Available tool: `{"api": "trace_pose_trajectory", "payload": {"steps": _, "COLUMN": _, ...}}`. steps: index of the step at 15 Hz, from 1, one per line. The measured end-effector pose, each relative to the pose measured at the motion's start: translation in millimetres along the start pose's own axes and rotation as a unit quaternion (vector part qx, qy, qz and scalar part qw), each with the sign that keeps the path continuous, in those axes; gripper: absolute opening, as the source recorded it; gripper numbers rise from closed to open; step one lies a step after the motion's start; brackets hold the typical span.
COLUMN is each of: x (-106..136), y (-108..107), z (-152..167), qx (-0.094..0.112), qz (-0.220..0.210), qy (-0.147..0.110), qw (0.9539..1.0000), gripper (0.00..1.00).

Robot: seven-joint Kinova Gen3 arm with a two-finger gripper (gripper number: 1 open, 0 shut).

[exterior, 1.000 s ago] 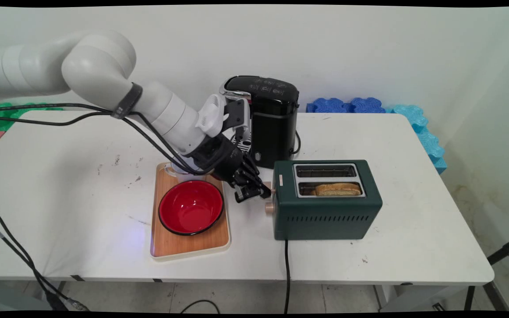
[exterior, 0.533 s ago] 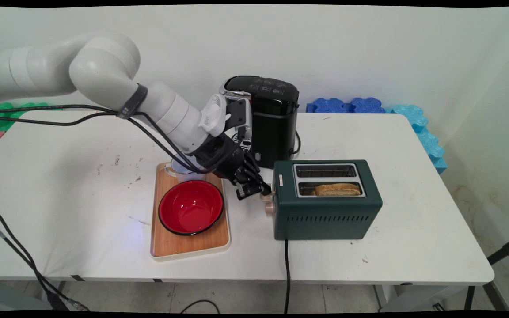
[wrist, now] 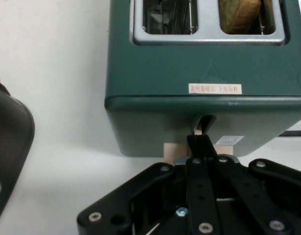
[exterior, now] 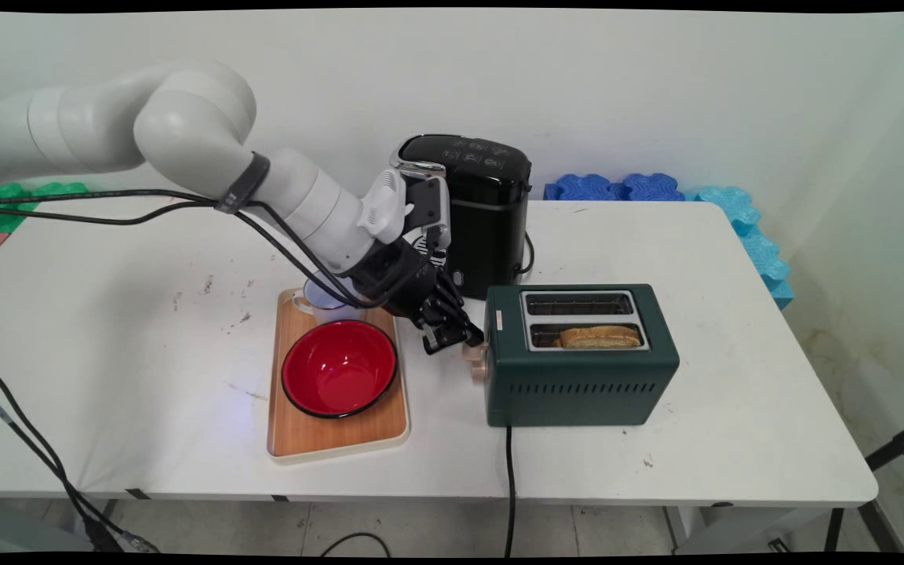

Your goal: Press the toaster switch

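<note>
Fingers (wrist: 201, 147) pressed together on toaster (exterior: 581, 357) lever (exterior: 470, 351), now slightly higher than before.

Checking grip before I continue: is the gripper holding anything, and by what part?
Nothing is clearly held. The gripper is at the toaster's lever, fingers together.

Main view: fixed, high over the table's (exterior: 734, 439) near side, facing the wall. Hand view: close, looking along the gripper (wrist: 201, 142). Shared: green toaster's (exterior: 577, 377) lever end and slots.
</note>
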Motion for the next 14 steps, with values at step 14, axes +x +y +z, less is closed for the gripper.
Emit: {"api": "trace_pose_trajectory", "payload": {"steps": 14, "x": -7, "y": 1, "z": 14, "qx": -0.002, "qz": 0.006, "qy": 0.002, "qw": 1.0000, "gripper": 0.00}}
